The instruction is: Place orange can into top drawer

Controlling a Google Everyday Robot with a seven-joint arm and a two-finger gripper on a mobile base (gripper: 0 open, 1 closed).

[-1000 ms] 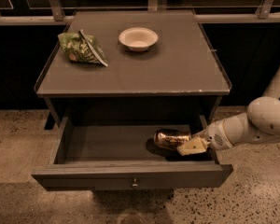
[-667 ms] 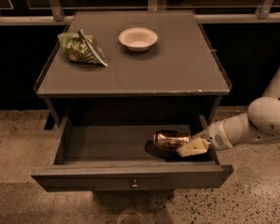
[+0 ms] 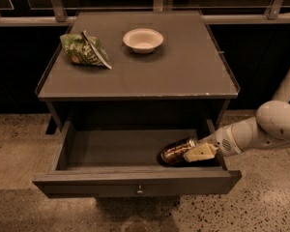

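Note:
The top drawer (image 3: pixel 96 183) of the dark grey cabinet is pulled open, with its small knob (image 3: pixel 139 190) at the centre of the front panel. The orange can (image 3: pixel 175 152) lies tilted inside the drawer at its right end, low over the drawer floor. My gripper (image 3: pixel 192 148) reaches in from the right over the drawer's right wall and is opening at the can's right end. One cream fingertip (image 3: pixel 200 152) shows in front of the can. I cannot tell whether the can touches the floor.
On the cabinet top (image 3: pixel 183 71) a green chip bag (image 3: pixel 83 50) lies at the back left and a white bowl (image 3: pixel 143 39) at the back centre. My white arm (image 3: pixel 261 129) extends right of the cabinet. A speckled floor (image 3: pixel 19 144) surrounds it.
The can, released by my gripper, has sunk a little lower into the drawer's right end. The drawer, bowl and chip bag have not moved.

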